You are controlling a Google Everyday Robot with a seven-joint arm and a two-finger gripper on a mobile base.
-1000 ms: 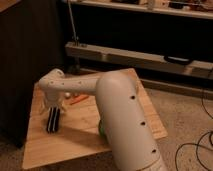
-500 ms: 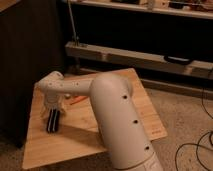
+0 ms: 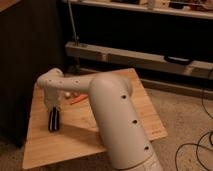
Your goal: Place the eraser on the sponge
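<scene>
down over the left side of the wooden worktop (image 3: 65, 145) with gripper (image 3: 53, 114) almost shut and empty; orange carrot (image 3: 77, 100) near.

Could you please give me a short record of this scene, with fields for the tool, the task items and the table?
tool: almost shut, pointing down over the table's left part
arm: white, bent across the table
eraser: cannot be made out
sponge: not in view
carrot: orange, lying on the table beside the arm
table: light wood
</scene>
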